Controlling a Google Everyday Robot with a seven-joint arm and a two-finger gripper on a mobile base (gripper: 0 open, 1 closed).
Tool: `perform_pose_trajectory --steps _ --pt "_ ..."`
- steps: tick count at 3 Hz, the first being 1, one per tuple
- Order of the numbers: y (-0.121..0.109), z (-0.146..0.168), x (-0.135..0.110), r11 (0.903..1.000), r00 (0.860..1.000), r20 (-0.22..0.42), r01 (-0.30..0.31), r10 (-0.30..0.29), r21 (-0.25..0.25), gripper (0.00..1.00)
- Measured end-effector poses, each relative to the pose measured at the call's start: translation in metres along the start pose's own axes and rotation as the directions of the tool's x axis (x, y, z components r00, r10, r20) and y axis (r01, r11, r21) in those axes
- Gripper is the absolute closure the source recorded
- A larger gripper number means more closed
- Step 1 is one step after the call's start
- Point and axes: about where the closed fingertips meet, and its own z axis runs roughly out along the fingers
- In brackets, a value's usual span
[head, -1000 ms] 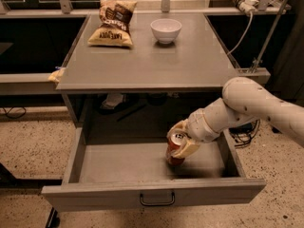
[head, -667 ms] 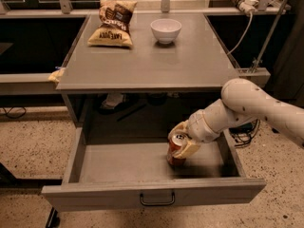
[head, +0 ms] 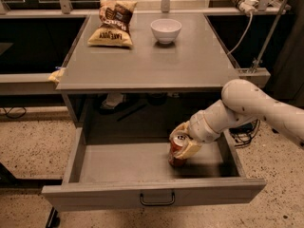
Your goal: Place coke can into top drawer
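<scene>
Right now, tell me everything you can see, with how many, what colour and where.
table: one, grey, centre of view
chip bag: one, yellow and brown, back left of the table top
bowl: one, white, back middle of the table top
drawer: one, grey, pulled open under the table
handle: one, dark, middle of the drawer front
can: one, red with silver top, inside the drawer, right of middle
arm: one, white, reaching in from the right
tool: one, beige, closed around the can
</scene>
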Motion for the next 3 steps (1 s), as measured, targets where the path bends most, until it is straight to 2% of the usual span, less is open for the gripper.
perform_pose_trajectory --steps 1,3 --pt "0.0 0.0 0.0 1.0 1.0 0.0 0.0 0.0 0.0 0.81" --pt "0.0 0.0001 0.0 1.0 1.0 0.0 0.0 0.0 0.0 0.37"
